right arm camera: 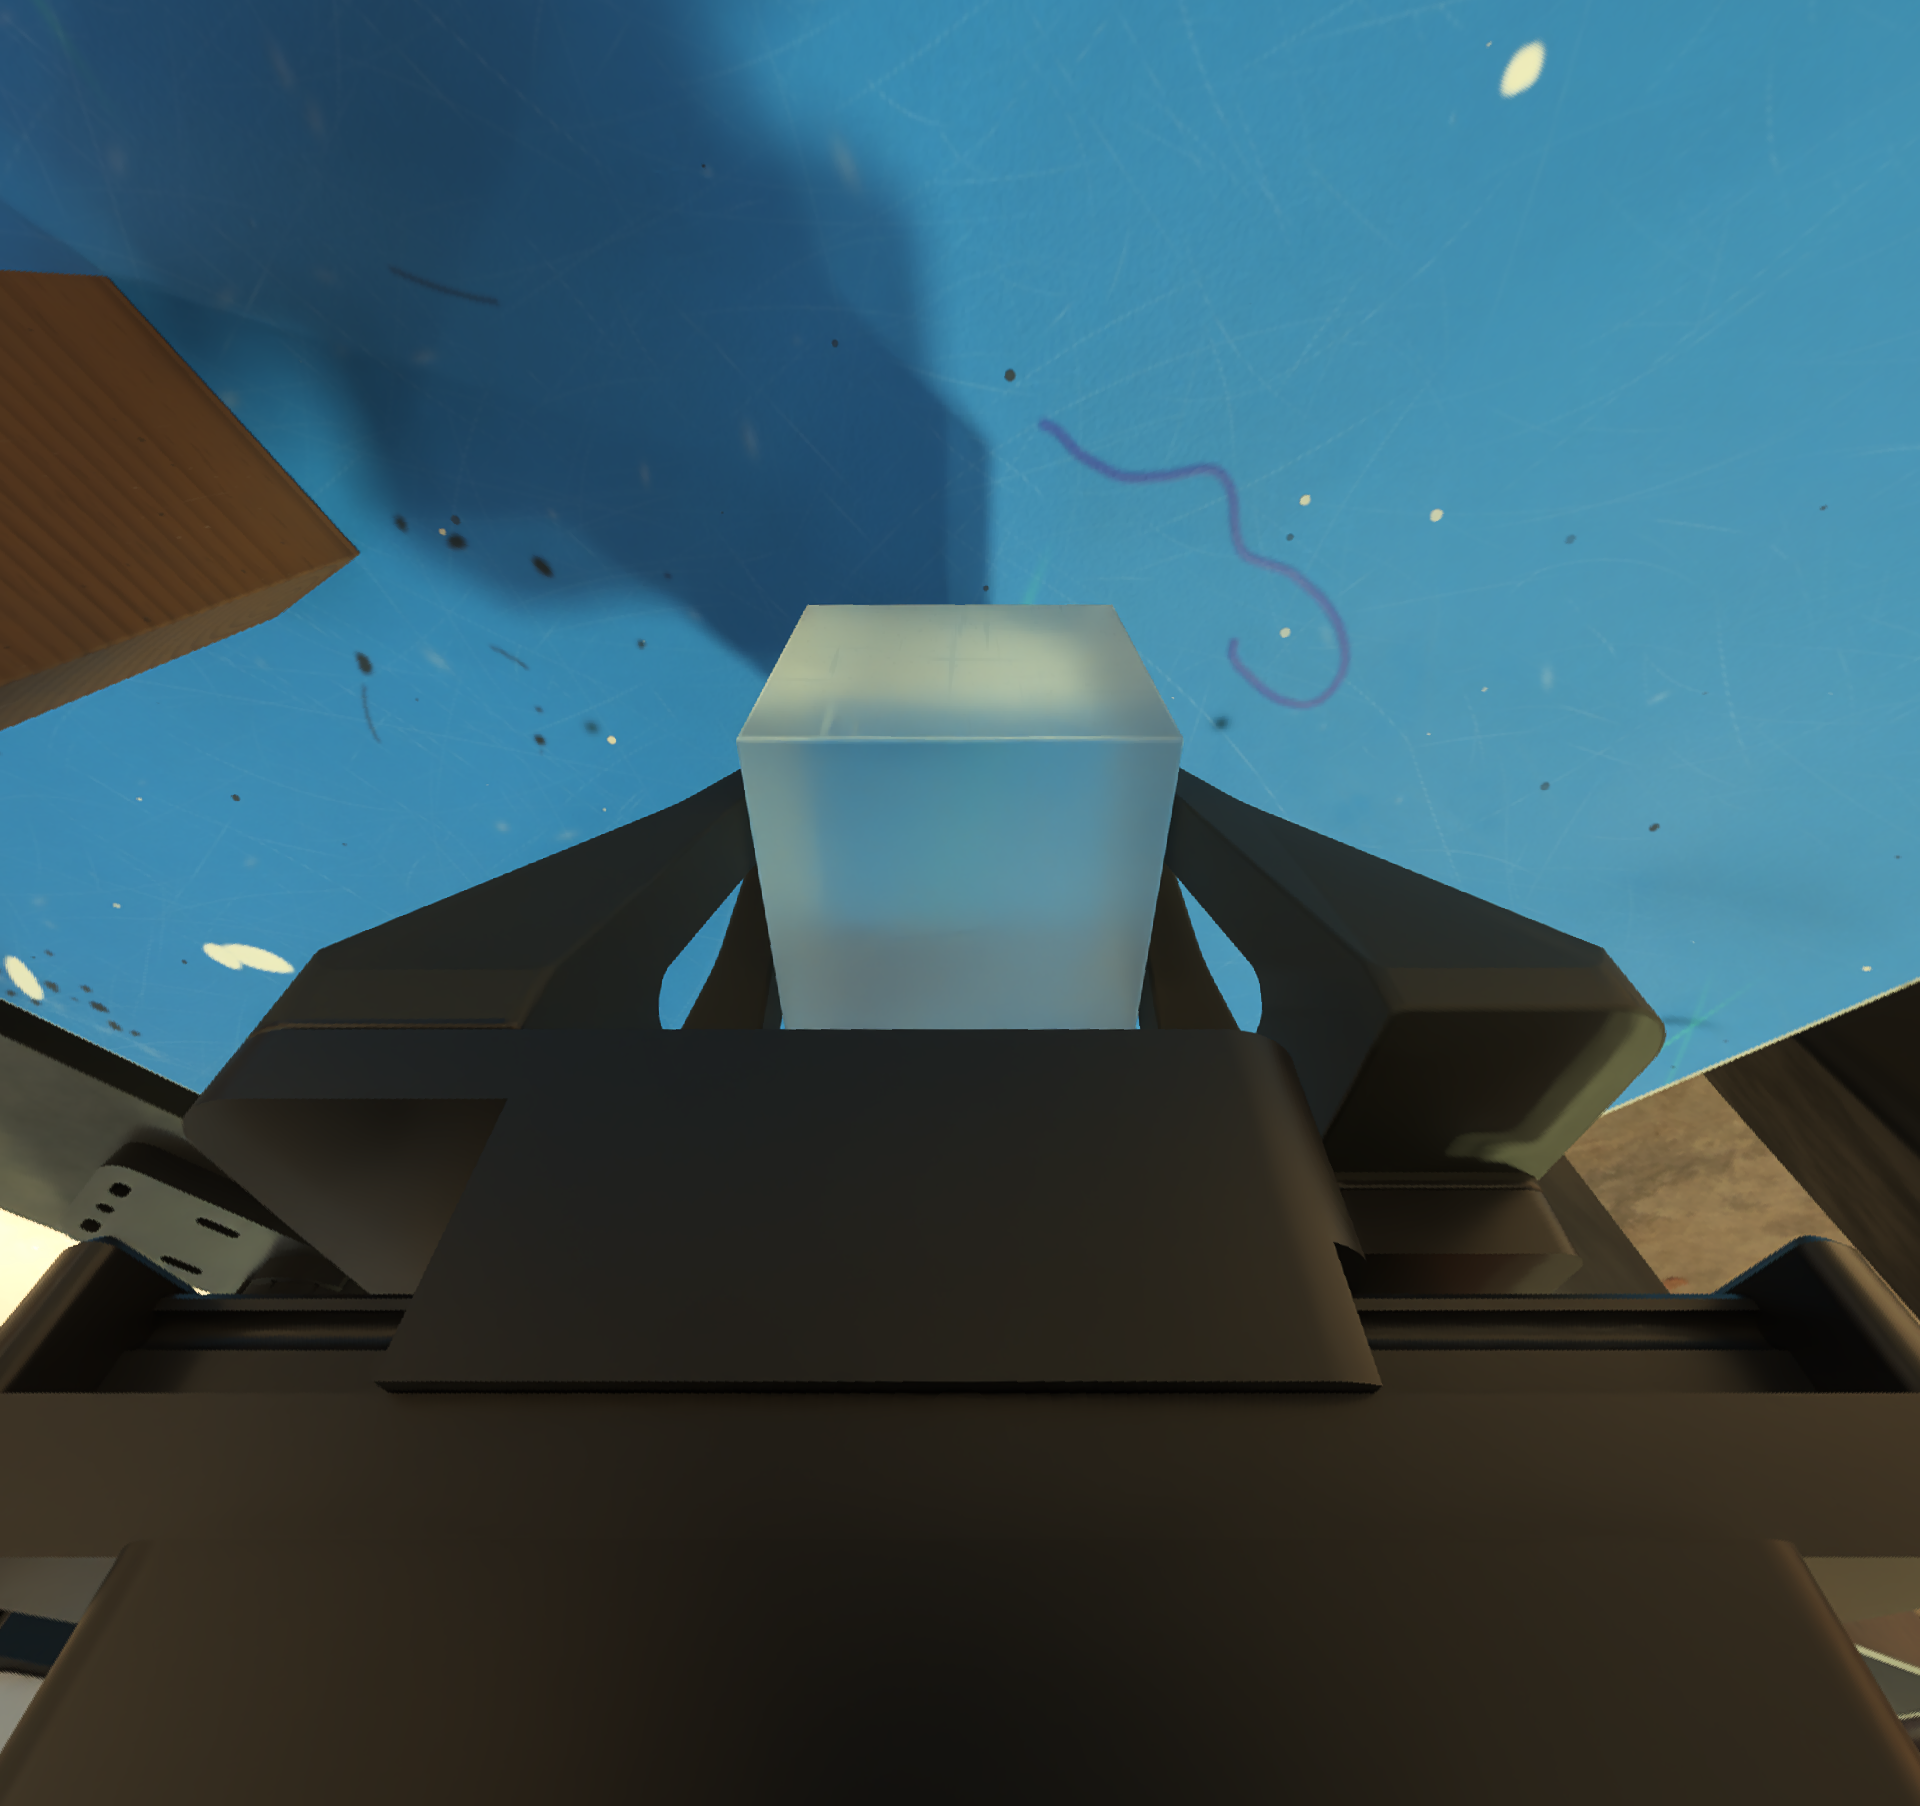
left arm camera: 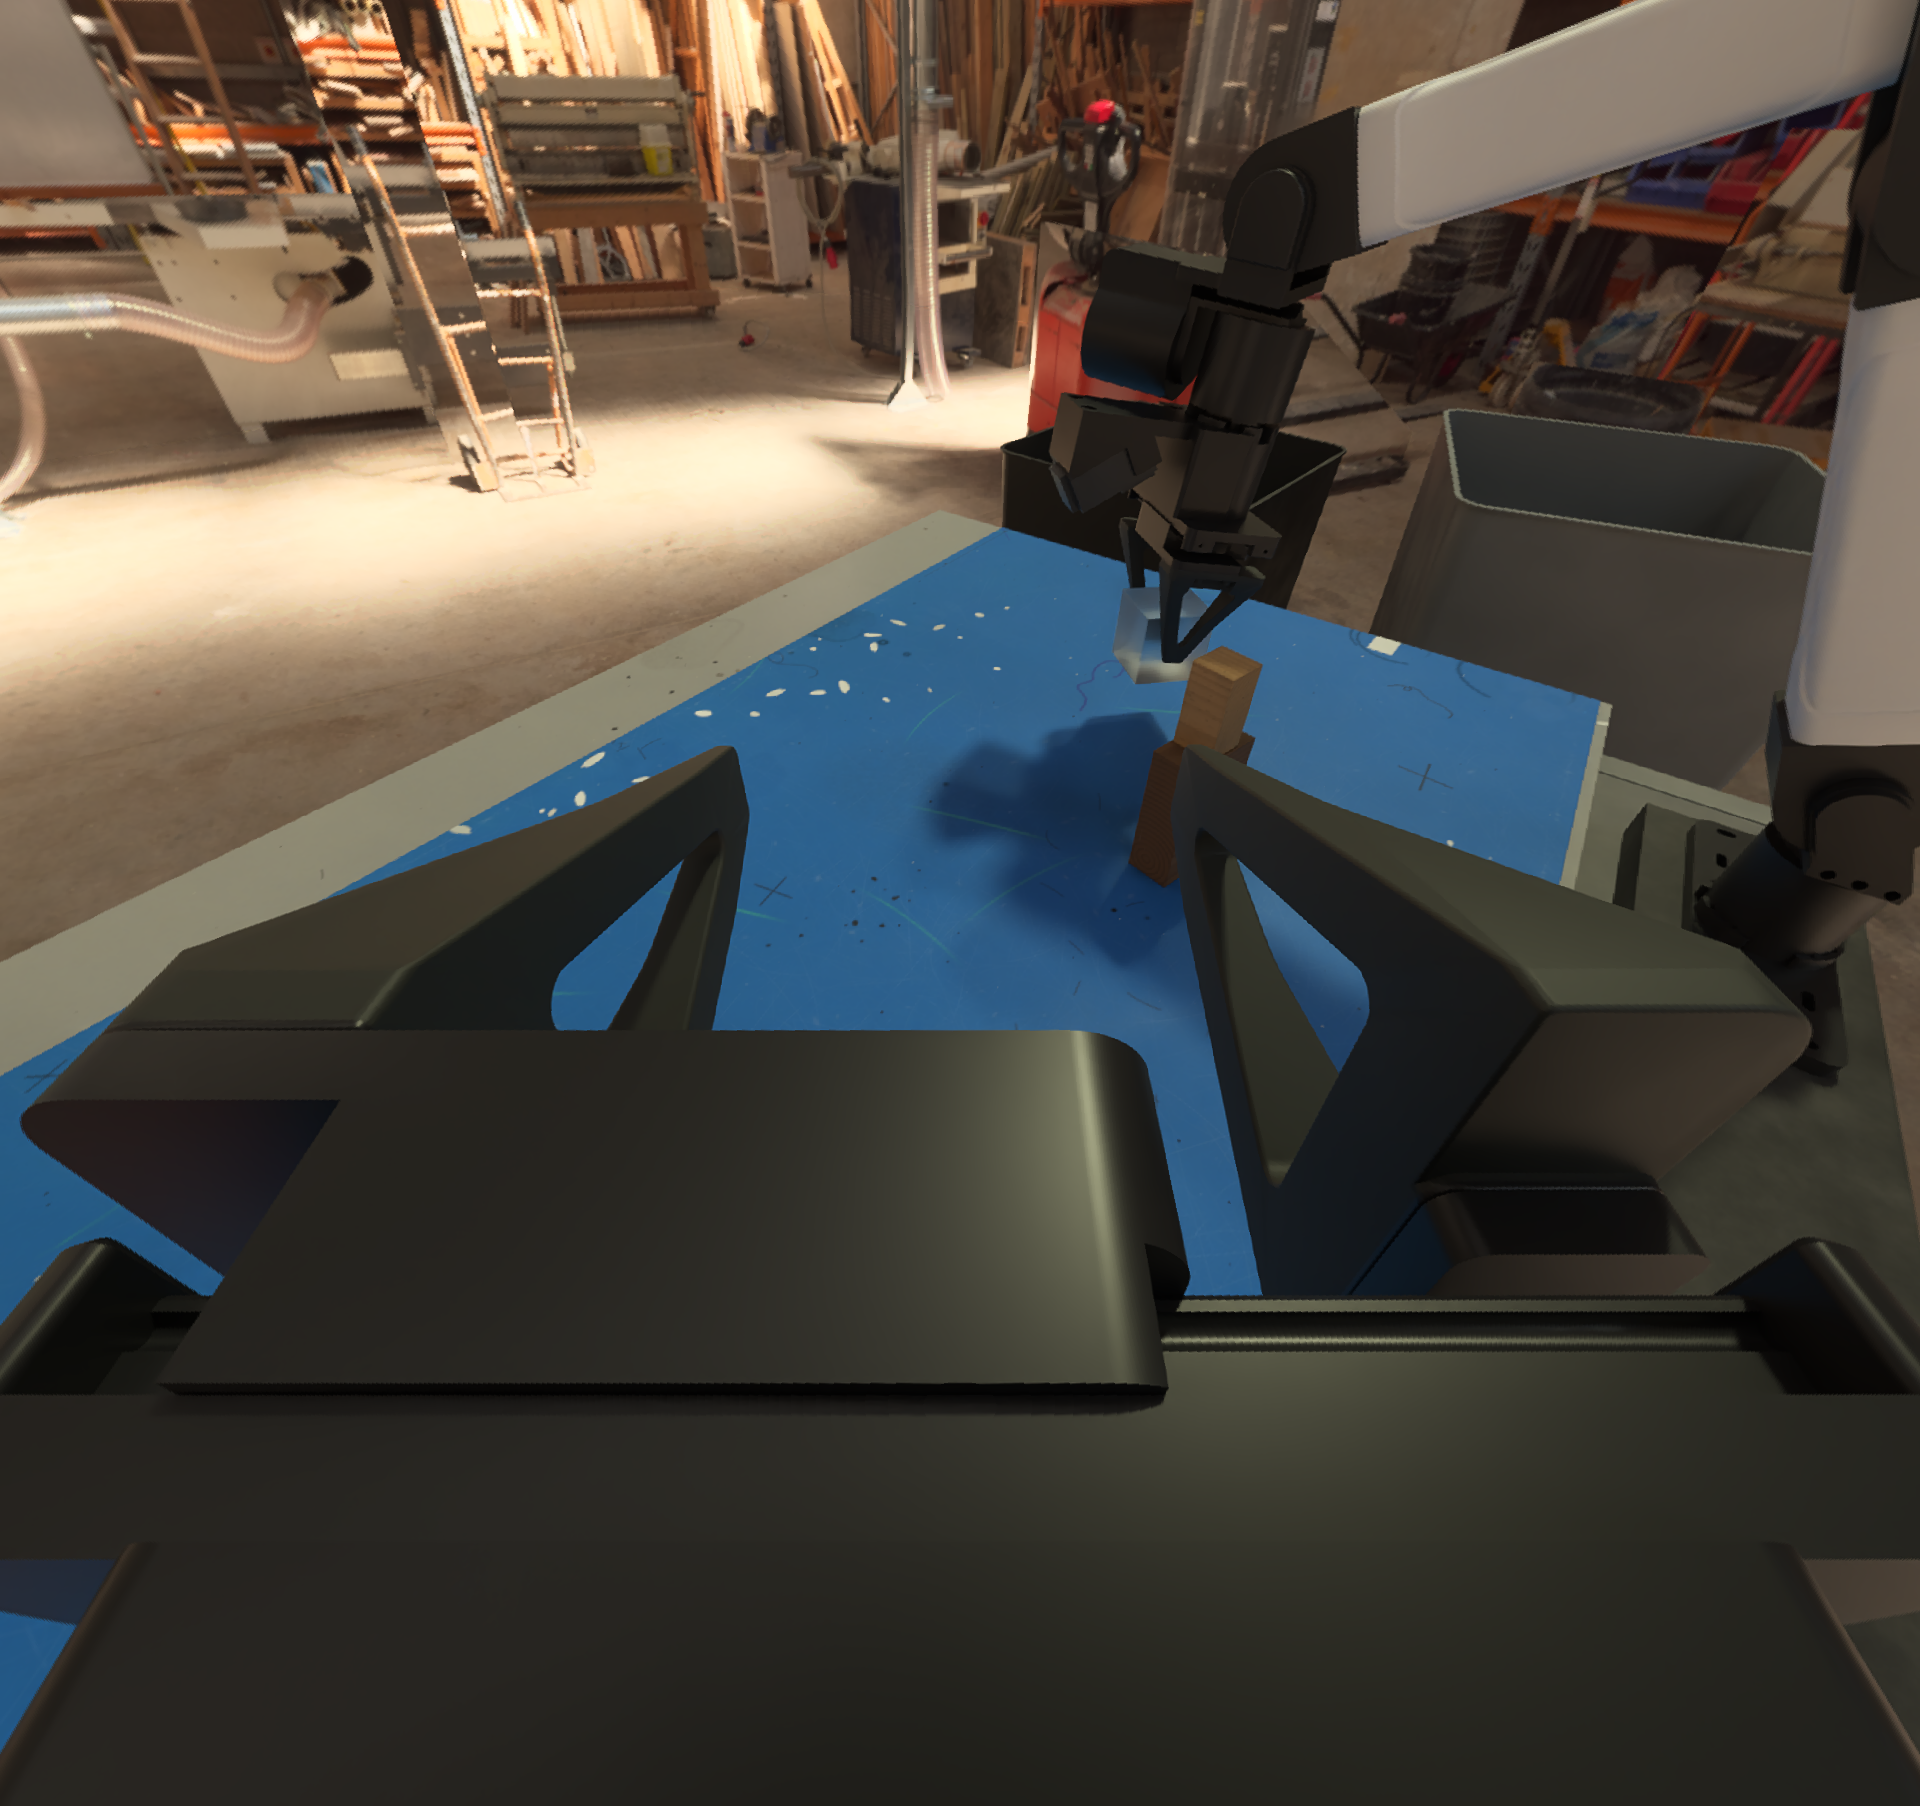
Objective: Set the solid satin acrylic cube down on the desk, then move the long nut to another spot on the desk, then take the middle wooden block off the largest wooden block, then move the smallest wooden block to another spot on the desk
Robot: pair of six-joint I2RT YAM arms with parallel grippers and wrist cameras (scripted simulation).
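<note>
My right gripper [right arm camera: 961,790] is shut on the frosted translucent acrylic cube [right arm camera: 956,873] and holds it over the blue desk mat [right arm camera: 1455,302]. I cannot tell whether the cube touches the mat. In the left wrist view the right gripper [left arm camera: 1184,634] points down with the cube [left arm camera: 1143,639] beside a stack of wooden blocks: a light block [left arm camera: 1224,691] sits on top of a darker one [left arm camera: 1158,821]. One wooden block [right arm camera: 135,509] shows at the left of the right wrist view. My left gripper [left arm camera: 961,769] is open and empty above the mat, and its right finger hides part of the stack. No long nut is in view.
A grey bin [left arm camera: 1610,561] and a black bin [left arm camera: 1304,489] stand beyond the desk's far edge. The right arm's base [left arm camera: 1829,821] is at the desk's right side. The desk's grey border [left arm camera: 520,748] runs along the left, with workshop floor beyond.
</note>
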